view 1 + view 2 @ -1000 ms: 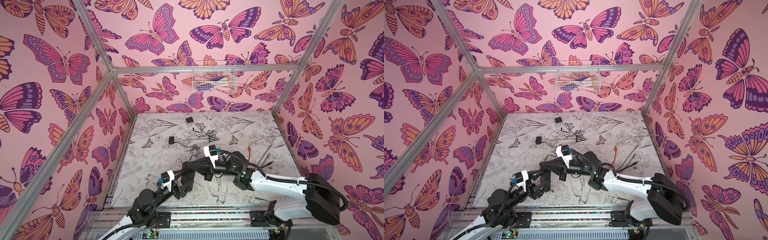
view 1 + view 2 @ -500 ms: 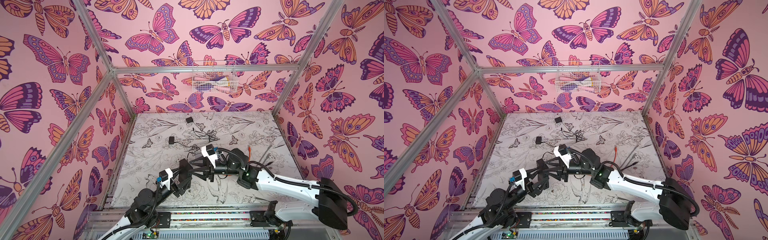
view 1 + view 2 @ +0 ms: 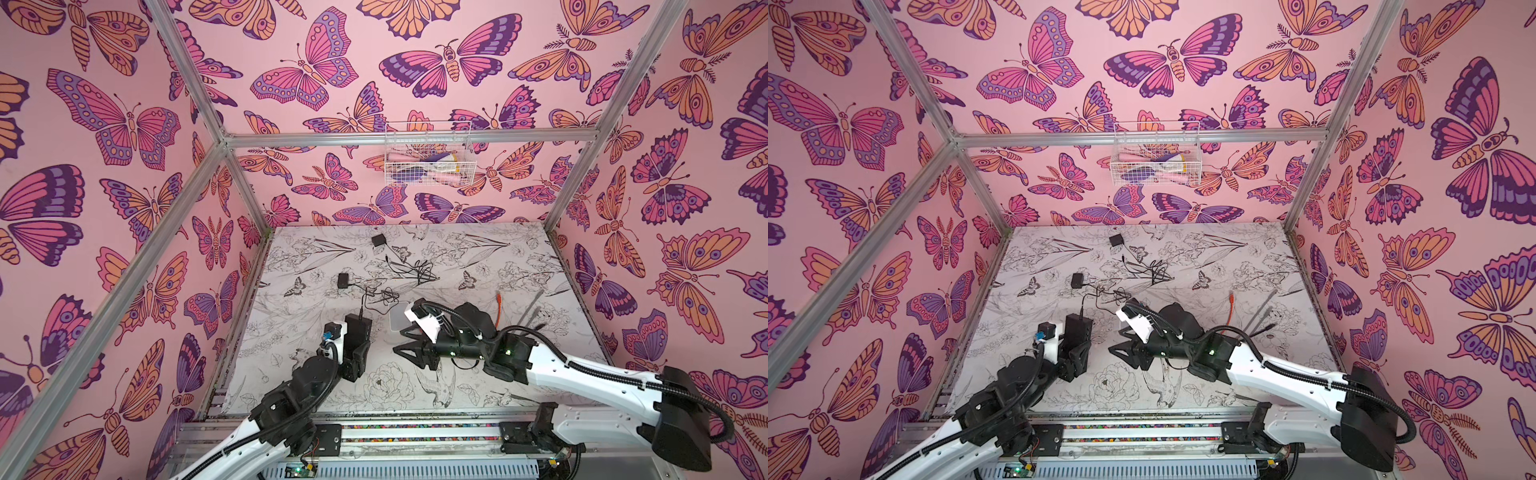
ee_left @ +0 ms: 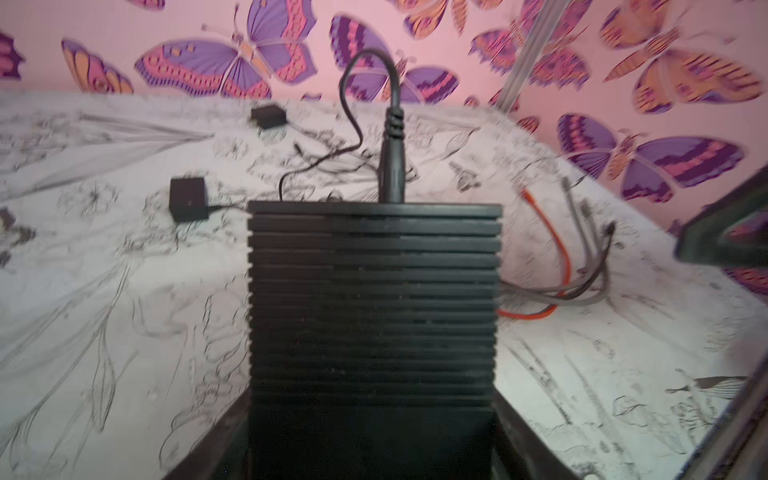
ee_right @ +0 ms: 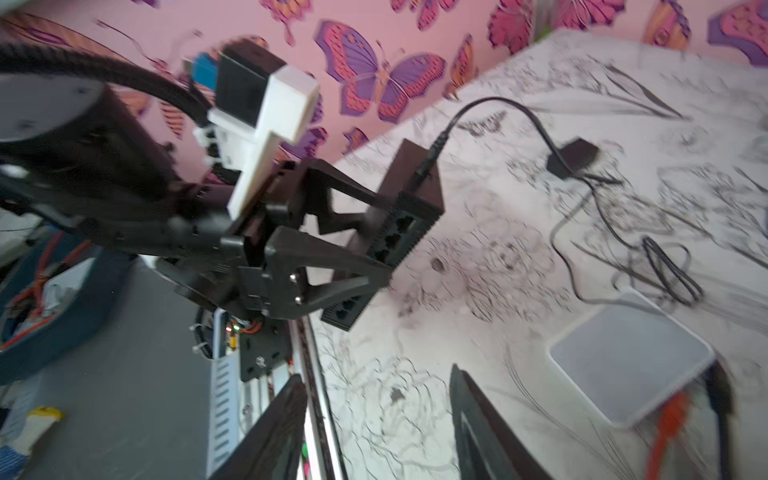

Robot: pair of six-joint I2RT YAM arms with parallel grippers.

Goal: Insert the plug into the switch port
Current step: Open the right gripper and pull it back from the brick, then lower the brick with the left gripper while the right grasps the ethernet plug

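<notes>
My left gripper is shut on the black ribbed switch and holds it upright above the table. A black barrel plug sits in the switch's top end, its thin cable trailing down to the table. The row of network ports faces my right arm. My right gripper hangs open and empty a short way to the right of the switch, touching nothing.
A white box lies behind the right gripper. An orange cable and grey cables lie at the right. Two black adapters with tangled leads lie farther back. A wire basket hangs on the back wall.
My right gripper has opened, let go at the switch and drawn back to the right. The plug stays in the switch, still held by the left gripper.
</notes>
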